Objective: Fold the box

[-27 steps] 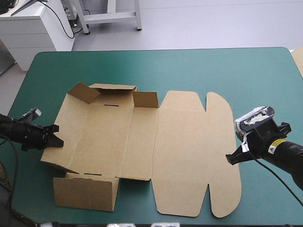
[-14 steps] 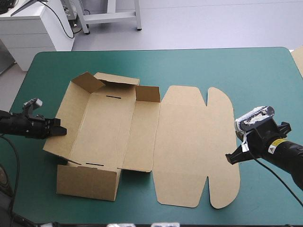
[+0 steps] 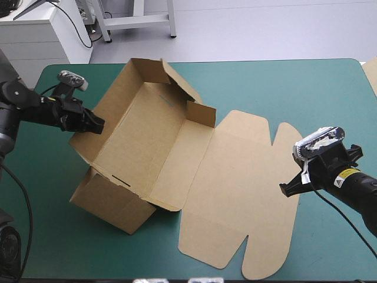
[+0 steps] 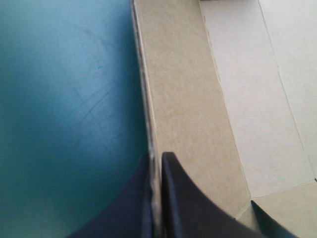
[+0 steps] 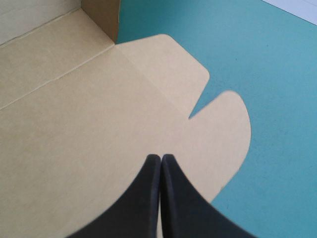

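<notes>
The brown box (image 3: 147, 141) lies left of the table's middle, turned at an angle, its tray walls raised and its near-left end tipped up. Its lid (image 3: 235, 177) lies flat toward the right. My left gripper (image 3: 97, 125) is shut on the top edge of the tray's left wall. In the left wrist view that wall (image 4: 183, 99) runs edge-on between the black fingers of the left gripper (image 4: 156, 156). My right gripper (image 3: 287, 190) is shut, its tip at the lid's right edge. The right wrist view shows the right gripper (image 5: 161, 157) over the lid (image 5: 99, 124) near its rounded tabs.
The teal-green cover (image 3: 283, 88) shows beyond the box on the far and right sides. A pale edge of board (image 3: 371, 73) pokes in at the table's right edge. The tray's near corner (image 3: 126, 227) stands close to the table's front.
My left gripper rose and swung toward the far side with the wall in its grip. The box turned and tipped up, and the lid slid with it. The right gripper barely moved.
</notes>
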### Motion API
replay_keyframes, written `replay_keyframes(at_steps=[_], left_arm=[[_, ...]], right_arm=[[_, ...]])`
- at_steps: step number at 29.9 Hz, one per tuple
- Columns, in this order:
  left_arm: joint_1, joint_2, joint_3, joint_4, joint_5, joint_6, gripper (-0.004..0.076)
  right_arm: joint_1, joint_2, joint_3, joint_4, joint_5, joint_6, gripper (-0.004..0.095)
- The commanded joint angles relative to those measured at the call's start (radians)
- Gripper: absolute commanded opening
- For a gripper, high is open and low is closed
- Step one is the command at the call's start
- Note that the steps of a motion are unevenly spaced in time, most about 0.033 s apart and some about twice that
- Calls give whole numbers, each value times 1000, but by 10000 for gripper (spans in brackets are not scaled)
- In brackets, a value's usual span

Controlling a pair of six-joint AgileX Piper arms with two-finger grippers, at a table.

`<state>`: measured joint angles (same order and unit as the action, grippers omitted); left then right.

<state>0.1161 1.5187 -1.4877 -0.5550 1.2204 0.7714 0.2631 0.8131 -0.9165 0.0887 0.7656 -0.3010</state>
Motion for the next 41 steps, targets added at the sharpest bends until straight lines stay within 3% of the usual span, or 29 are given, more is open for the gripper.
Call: replay_keyframes(at_steps=[1,5,13,20,24,27,41], left_arm=[[-130,-41,-116,30,-6,30,-4],[-264,-25,-192,121,-73,0,-3],[-414,19,-270,196,-91,-11,15],[-615,20,-274,461,-255,96,13],[-697,20,-272,503,-277,277,6],[-731,20,-272,511,-316,329,-8],[-895,0,-260,684,-354,393,-8]], right_arm=[[-5,-4,-25,-11,-89,-6,-21],[-5,-4,-25,-29,-100,-6,-21],[-5,-4,-34,-29,-137,-6,-21],[-5,-4,-91,-41,-136,9,-21],[-5,-4,-151,-115,-100,83,-21],[-5,-4,-199,-184,-60,142,-21],[-5,-4,-296,-365,9,294,-21]])
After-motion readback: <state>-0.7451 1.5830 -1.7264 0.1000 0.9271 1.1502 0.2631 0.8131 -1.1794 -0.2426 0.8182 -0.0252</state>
